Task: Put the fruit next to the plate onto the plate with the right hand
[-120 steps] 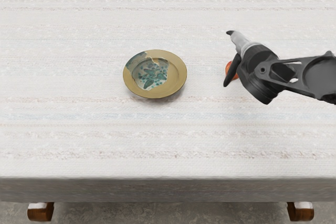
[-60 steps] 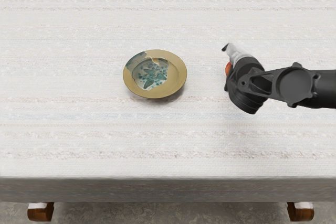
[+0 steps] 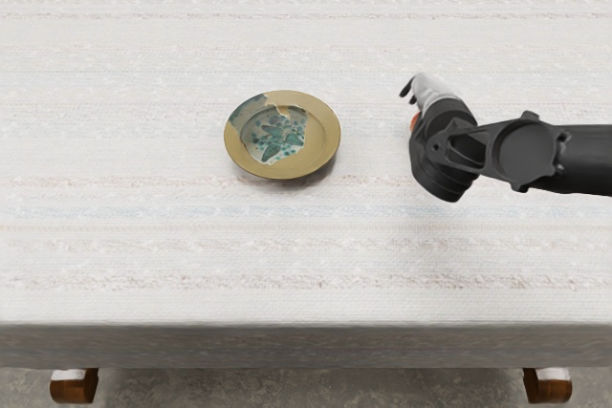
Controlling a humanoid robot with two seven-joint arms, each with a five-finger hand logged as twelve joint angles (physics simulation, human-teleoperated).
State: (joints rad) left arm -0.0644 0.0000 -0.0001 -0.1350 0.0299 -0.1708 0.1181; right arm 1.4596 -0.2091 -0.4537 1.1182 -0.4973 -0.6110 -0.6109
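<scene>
1. The fruit (image 3: 414,122) shows only as a thin orange sliver at the left edge of the right hand (image 3: 433,114); it lies on the table (image 3: 143,236), to the right of the plate (image 3: 326,139) and clearly apart from it; it is not on the plate.
2. The right hand sits directly over the fruit and hides almost all of it; the hand is so close that the two seem to touch, yet the contact itself is hidden.
3. Whether the hand is open, closed or gripping the fruit cannot be told from this view; its back and dark wrist block the sight.
4. The right arm (image 3: 545,148) comes in from the right edge, dark and nearly level, low over the tabletop.
5. The plate is round with a gold rim and a green-blue pattern in the middle; nothing lies on it.
6. Counted: one fruit; one plate; one hand and one arm in view; one table with a pale cloth-like top; two wooden feet (image 3: 74,385) at the bottom edge.
</scene>
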